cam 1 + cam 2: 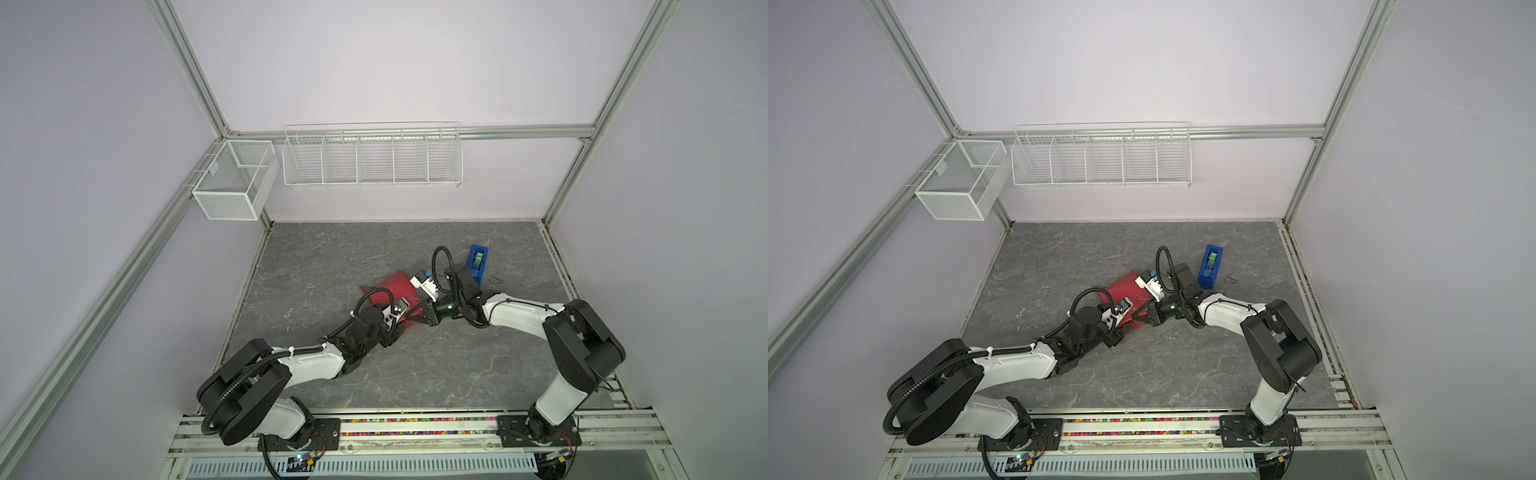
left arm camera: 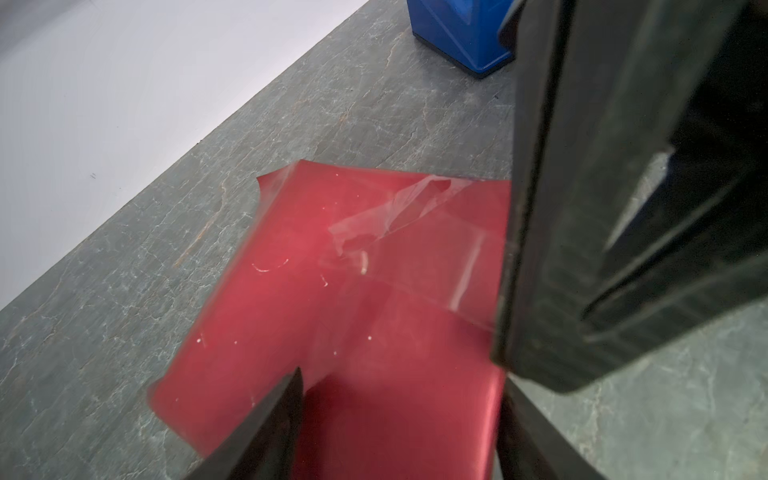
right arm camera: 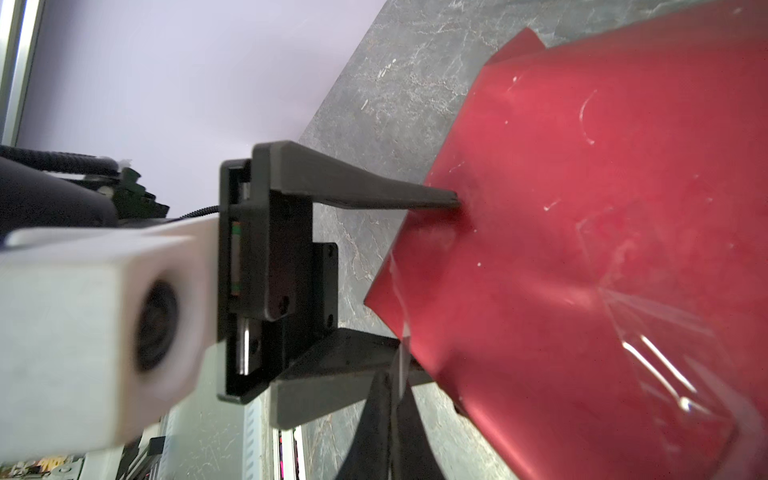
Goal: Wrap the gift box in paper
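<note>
Top views: both arms are seen stretched from the front rail and bent inward, wrists brought almost together at the middle of the table (image 1: 332,257). There the paper (image 1: 395,289) is found, crumpled, near the blue dispenser (image 1: 478,262). The left forearm is set low and angled rightward. The right elbow is raised, and its forearm is swung left.

In the right wrist view the left gripper (image 3: 440,286) is shown with jaws set wide yet clamped on a paper-covered bulk. The upper fingertip (image 3: 451,198) is pressed into the red sheet, and the lower finger is lost behind its edge. In the left wrist view the whole gap between the fingers is filled by red paper.

The right gripper (image 3: 392,399) is seen with jaws pressed together at the sheet's edge, and a tape strip (image 3: 400,357) is stretched down to their tips. Whether it is pinched cannot be told.

The box is hidden, and no side of it can be made out beneath the paper. In both top views much of the sheet is covered by the wrists. In the left wrist view the dispenser is cut off by the frame and the right arm.
</note>
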You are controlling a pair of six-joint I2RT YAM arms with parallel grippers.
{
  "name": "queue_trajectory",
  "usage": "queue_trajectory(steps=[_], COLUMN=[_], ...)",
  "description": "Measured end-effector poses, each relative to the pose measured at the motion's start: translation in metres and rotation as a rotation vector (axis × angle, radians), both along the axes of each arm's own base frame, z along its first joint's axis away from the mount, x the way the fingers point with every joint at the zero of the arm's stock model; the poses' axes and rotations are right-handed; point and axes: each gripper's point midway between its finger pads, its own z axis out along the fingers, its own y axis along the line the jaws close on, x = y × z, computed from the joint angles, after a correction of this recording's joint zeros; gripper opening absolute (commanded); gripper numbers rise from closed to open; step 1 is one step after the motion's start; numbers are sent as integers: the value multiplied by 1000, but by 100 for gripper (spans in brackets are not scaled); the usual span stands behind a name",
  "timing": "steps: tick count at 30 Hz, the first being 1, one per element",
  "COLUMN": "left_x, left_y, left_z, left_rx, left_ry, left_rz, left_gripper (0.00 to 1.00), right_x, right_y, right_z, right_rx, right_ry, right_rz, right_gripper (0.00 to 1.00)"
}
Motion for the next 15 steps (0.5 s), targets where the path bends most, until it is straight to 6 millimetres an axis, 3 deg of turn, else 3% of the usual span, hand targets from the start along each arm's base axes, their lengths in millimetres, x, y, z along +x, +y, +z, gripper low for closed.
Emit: queue_trajectory(steps=[5, 15], left_x=[0, 0], left_y=[0, 0], left_z=[0, 0], left_rx=[0, 0], left_ry=[1, 1], left_rz=[0, 1], left_gripper=[71, 71], right_x=[-3, -3], right_y=[2, 5], right_z=[-15, -11], right_rx=[-2, 17], right_ry=[48, 95], right_rz=[18, 9], right_gripper=[7, 7])
